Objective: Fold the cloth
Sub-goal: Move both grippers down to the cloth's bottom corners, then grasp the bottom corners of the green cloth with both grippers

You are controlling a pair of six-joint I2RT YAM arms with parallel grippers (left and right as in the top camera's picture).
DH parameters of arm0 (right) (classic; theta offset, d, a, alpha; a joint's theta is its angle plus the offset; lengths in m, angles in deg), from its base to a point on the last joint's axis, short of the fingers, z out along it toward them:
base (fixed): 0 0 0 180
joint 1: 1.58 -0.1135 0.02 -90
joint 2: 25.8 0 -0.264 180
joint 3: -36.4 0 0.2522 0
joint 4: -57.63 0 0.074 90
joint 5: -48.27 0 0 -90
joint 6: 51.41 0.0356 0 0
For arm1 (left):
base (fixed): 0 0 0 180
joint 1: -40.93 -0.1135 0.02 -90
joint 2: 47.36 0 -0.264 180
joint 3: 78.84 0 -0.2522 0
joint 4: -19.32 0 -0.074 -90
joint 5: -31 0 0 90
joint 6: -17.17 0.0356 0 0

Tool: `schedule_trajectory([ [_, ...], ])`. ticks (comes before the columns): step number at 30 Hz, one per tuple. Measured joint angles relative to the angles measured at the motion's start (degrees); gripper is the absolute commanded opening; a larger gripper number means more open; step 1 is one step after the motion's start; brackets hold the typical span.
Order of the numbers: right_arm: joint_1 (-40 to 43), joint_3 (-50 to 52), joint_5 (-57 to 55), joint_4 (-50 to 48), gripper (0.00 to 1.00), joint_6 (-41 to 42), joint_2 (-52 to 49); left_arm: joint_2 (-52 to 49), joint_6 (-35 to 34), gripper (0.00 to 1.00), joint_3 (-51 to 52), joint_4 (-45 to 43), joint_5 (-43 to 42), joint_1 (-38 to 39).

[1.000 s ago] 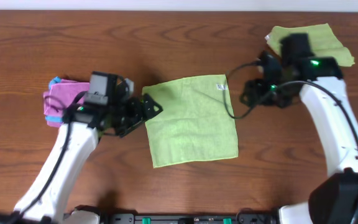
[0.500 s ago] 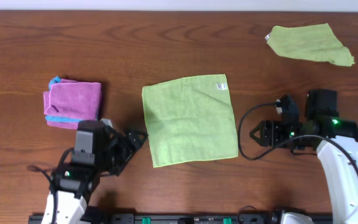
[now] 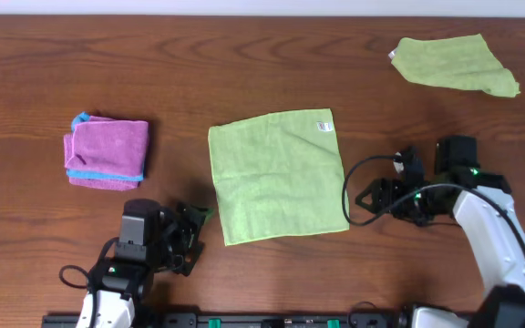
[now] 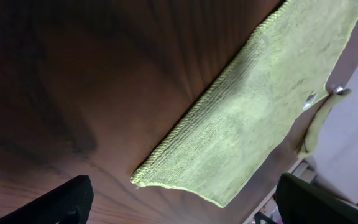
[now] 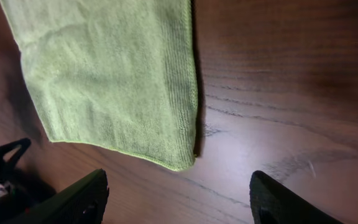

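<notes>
The lime-green cloth (image 3: 278, 176) lies flat and spread on the table's middle, its white tag (image 3: 323, 126) at the far right corner. My left gripper (image 3: 200, 221) is open, low beside the cloth's near left corner (image 4: 143, 180), which shows between its fingers in the left wrist view (image 4: 182, 202). My right gripper (image 3: 365, 198) is open, just right of the cloth's near right corner (image 5: 182, 163), apart from it; its fingers show in the right wrist view (image 5: 178, 199). Both grippers are empty.
A folded pink cloth with teal edging (image 3: 107, 152) lies at the left. A duller olive-green cloth (image 3: 454, 63) lies crumpled at the far right. The table is dark brown wood (image 3: 244, 64). Black cables loop by the right arm (image 3: 354, 187).
Both arms have drawn back and dropped toward the front. The left gripper moved from the cloth's far left corner to its near left corner; the right came down from beside the cloth's far right corner to the near right corner.
</notes>
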Motion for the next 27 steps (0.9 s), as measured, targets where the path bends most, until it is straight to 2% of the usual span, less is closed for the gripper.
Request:
schedule_trajectory([
  [7, 0.0, 0.0, 0.2, -2.2, 0.74, 1.6, -4.7, -2.7, -1.1, 0.95, 0.1, -1.0, 1.0, 0.0],
  [14, 0.0, 0.1, 0.9, -3.3, 0.73, 3.4, -7.1, -10.9, -1.3, 0.95, 0.1, -10.8, 1.2, 0.0],
  [19, 0.0, 0.1, 1.1, -3.5, 0.72, 4.1, -7.2, -17.3, -1.5, 0.95, -0.1, -18.4, -2.0, 0.0],
  [27, -1.3, 4.3, 1.9, -8.2, 0.72, 7.1, -7.2, -24.3, -2.0, 0.95, -1.2, -24.9, -7.4, 0.0],
])
